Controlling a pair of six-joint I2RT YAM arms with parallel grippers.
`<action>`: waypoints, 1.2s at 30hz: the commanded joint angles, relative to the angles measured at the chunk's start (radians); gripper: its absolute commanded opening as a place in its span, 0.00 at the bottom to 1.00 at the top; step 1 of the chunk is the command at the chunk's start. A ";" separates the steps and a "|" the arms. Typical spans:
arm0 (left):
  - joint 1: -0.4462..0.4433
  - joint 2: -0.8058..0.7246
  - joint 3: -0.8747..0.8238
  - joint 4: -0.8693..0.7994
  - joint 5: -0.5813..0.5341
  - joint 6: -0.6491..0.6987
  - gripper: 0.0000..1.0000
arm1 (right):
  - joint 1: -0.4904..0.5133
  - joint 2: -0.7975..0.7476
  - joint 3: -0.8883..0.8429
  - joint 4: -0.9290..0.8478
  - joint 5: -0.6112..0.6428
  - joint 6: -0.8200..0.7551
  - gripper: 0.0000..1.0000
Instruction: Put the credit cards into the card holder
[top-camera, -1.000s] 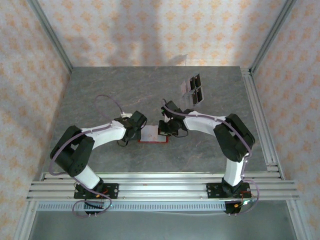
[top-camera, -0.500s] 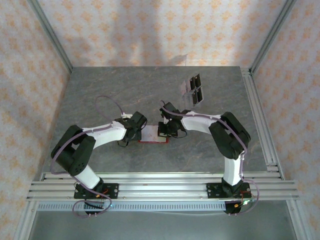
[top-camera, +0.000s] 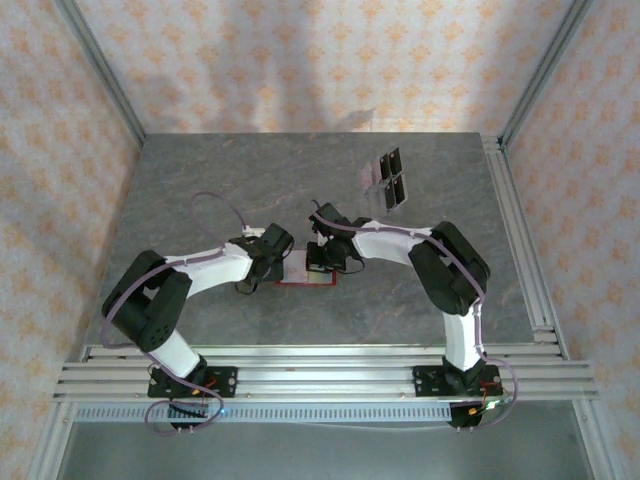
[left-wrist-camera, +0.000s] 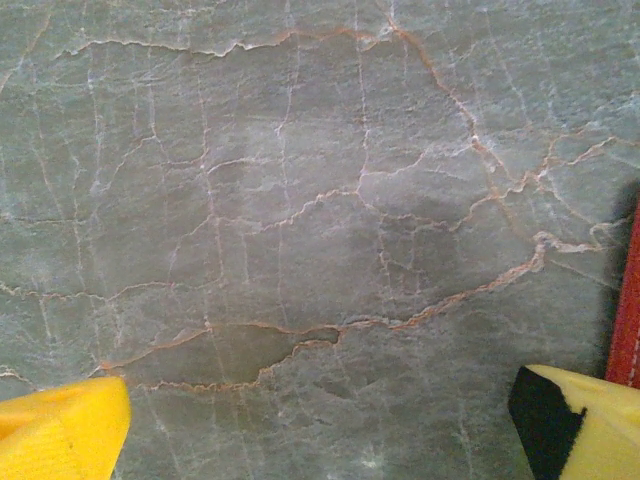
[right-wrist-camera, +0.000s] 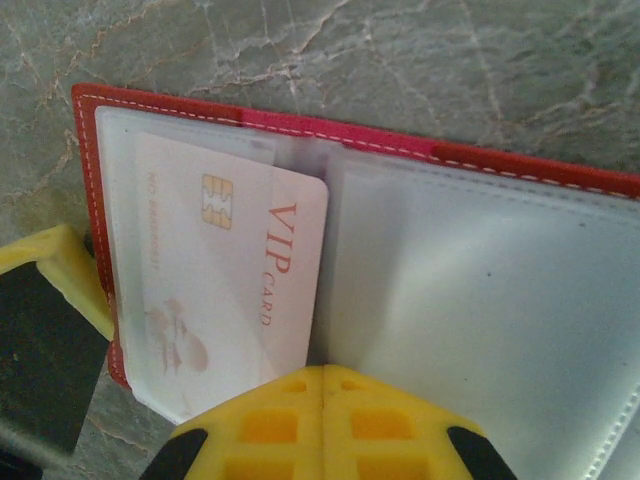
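Red card holder (right-wrist-camera: 480, 300) lies unfolded with the VIP card (right-wrist-camera: 240, 270) partly sleeved; I judge my pinched-together right gripper (right-wrist-camera: 322, 375) must push it home, while the left gripper (left-wrist-camera: 320, 425) waits alongside, spread wide.

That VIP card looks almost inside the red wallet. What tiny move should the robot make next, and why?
Probably nudge the card a little deeper into the open card holder with the shut right gripper: the card sits tilted, and its edge by the fold looks not fully tucked in.
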 joint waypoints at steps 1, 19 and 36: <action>0.006 0.009 -0.019 0.006 0.002 0.001 1.00 | 0.011 0.026 0.041 -0.020 0.008 0.002 0.00; 0.007 0.003 -0.035 0.007 0.004 -0.003 1.00 | -0.018 -0.046 -0.035 -0.062 0.093 -0.036 0.00; 0.007 0.009 -0.024 0.015 0.014 -0.002 1.00 | -0.031 -0.083 0.019 -0.109 0.076 -0.056 0.00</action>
